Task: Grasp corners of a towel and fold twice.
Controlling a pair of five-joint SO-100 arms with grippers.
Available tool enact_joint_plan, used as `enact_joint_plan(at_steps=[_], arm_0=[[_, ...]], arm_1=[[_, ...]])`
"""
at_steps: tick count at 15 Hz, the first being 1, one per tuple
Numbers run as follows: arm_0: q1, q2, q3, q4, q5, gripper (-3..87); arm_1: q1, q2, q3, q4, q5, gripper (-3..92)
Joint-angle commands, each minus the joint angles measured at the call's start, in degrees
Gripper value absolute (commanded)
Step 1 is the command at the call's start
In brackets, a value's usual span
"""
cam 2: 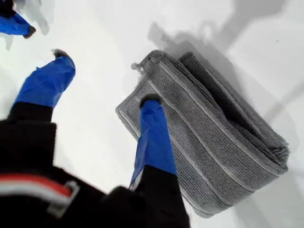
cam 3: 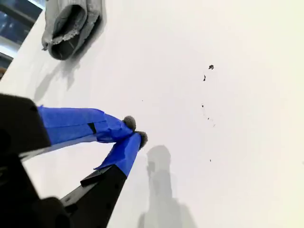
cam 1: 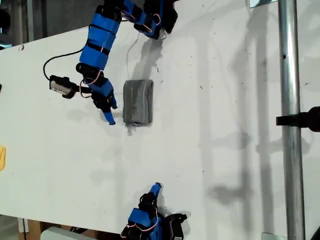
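Here the towel (cam 1: 138, 102) lies folded into a small thick bundle in the upper middle-left of the exterior view, flat on the white table (cam 1: 215, 150). Its layered edges stack on one side, and in the first wrist view (cam 2: 213, 142) pale stripes run along its length. One frayed corner (cam 2: 138, 66) sticks out from the bundle there. Bare table surrounds the towel on every side, with a wide open stretch toward the exterior view's right up to a metal pole (cam 1: 290, 100). Another open span lies between the towel and the lower edge of that view.

My first gripper (cam 1: 106, 107) sits just beside the towel, on its left in the exterior view. Its blue arm reaches down from the top of that frame, and a cable loops through the air farther left. In the first wrist view this gripper (cam 2: 102, 78) is spread wide and holds nothing. One blue finger (cam 2: 153, 137) lies over the towel's edge, and the other stands apart over bare table.

My second gripper (cam 1: 156, 188) is at the lower middle of the exterior view, well apart from the towel and pointing toward it. In the second wrist view its tips (cam 3: 134, 130) are pressed together with nothing between them, above bare table with a few dark specks (cam 3: 207, 76).
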Motion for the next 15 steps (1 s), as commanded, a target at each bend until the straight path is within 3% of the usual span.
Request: enact_joint_plan(at_steps=[1, 2, 3, 5, 6, 10, 13, 15], arm_0=[[-0.97, 0.35, 0.44, -0.35, 2.29, 0.1], [-0.62, 0.35, 0.44, -0.35, 3.43, 0.1], [-0.70, 0.35, 0.44, -0.35, 11.78, 0.1], [-0.62, 0.35, 0.44, -0.35, 18.11, 0.0], [-0.70, 0.35, 0.44, -0.35, 25.58, -0.1], [-0.62, 0.35, 0.44, -0.44, 26.89, -0.1], [-0.70, 0.35, 0.44, -0.44, 26.89, -0.1], [-0.70, 0.35, 0.44, -0.44, 26.89, -0.1]], arm_1=[[2.90, 15.64, 10.37, 4.22, 0.09, 6.6], [2.37, 20.83, 17.31, 6.24, 0.35, 5.2], [0.44, 25.14, 24.17, 7.65, 0.53, 3.7], [-4.57, 33.66, 38.94, 8.00, 4.04, 2.2], [-7.47, 39.81, 47.29, 6.50, 5.36, 1.9], [-22.41, 84.64, 74.62, 13.10, 18.11, -0.3], [-21.53, 97.38, 82.18, 16.96, 25.84, -0.3], [-24.26, 97.38, 82.09, 16.17, 29.88, 12.8]])
